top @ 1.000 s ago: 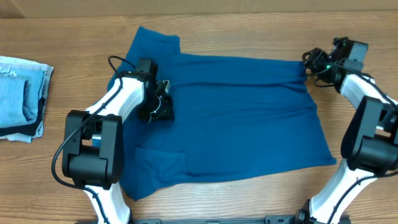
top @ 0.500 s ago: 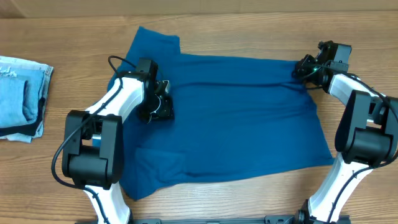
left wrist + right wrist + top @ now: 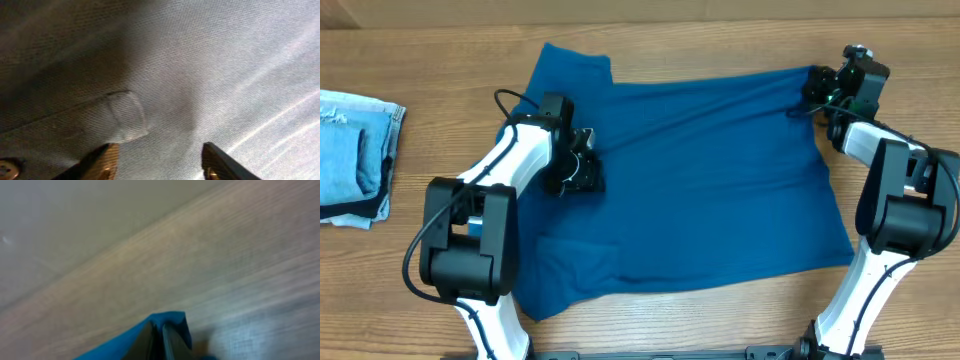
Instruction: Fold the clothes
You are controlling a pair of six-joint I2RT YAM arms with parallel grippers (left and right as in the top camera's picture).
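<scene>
Wooden table; shirt lengthwise left-right, placket leftward; left gripper parted, right gripper clamped on shirt

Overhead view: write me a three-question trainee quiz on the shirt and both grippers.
1. True or false: the right gripper is shut on a corner of the shirt.
2. Where is the denim stack? A: apart from the shirt, on the left arm's side. B: on top of the shirt. C: beside the right arm.
3. Fill in: the left gripper is over the shirt with its jaws ____.
Key: 1 true; 2 A; 3 open.
</scene>
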